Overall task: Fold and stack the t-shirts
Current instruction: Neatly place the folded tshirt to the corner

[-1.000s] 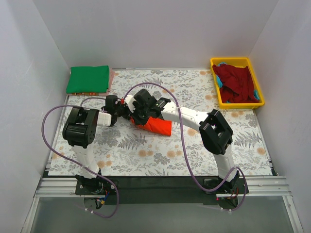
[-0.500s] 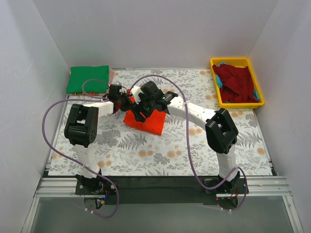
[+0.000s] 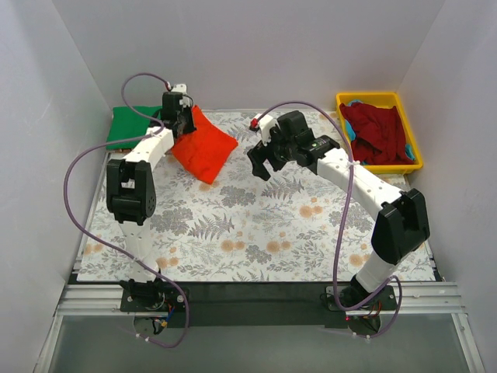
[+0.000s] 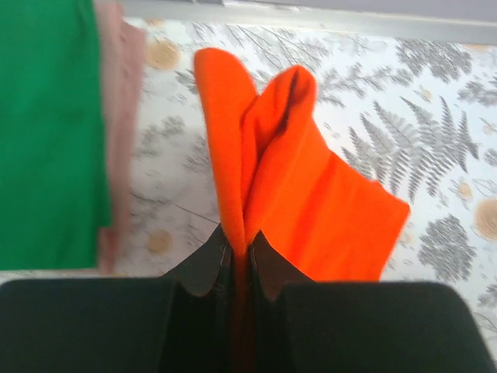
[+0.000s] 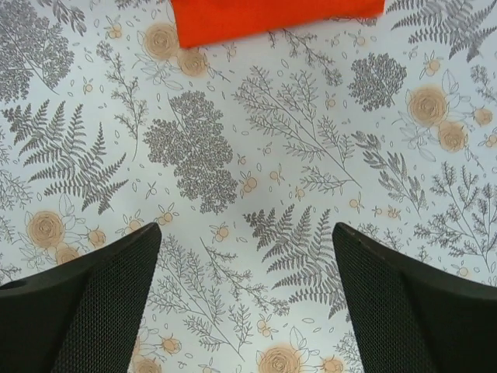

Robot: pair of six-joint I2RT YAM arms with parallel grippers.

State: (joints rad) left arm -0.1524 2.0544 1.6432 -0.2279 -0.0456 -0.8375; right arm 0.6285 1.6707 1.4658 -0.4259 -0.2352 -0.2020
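The folded orange-red t-shirt (image 3: 203, 146) hangs lifted at the back left, pinched by one edge in my left gripper (image 3: 184, 124), which is shut on it. From the left wrist, the orange-red t-shirt (image 4: 311, 202) rises out of the closed jaws of my left gripper (image 4: 237, 245). A folded green t-shirt (image 3: 130, 128) lies at the back left corner, just left of the held one; it shows as the green t-shirt (image 4: 46, 132) in the left wrist view. My right gripper (image 3: 262, 165) is open over the mat, empty, its jaws wide (image 5: 247, 233). A dark red t-shirt (image 3: 377, 132) lies crumpled in the tray.
A yellow tray (image 3: 346, 155) at the back right holds the dark red cloth and something blue. A pinkish folded cloth (image 4: 123, 116) peeks from under the green shirt. White walls close the table on three sides. The floral mat (image 3: 256, 233) covers the table.
My left gripper has carried the orange-red t-shirt from the table's middle up and back toward the green one. My right gripper let go, opened wide and drew off to the right.
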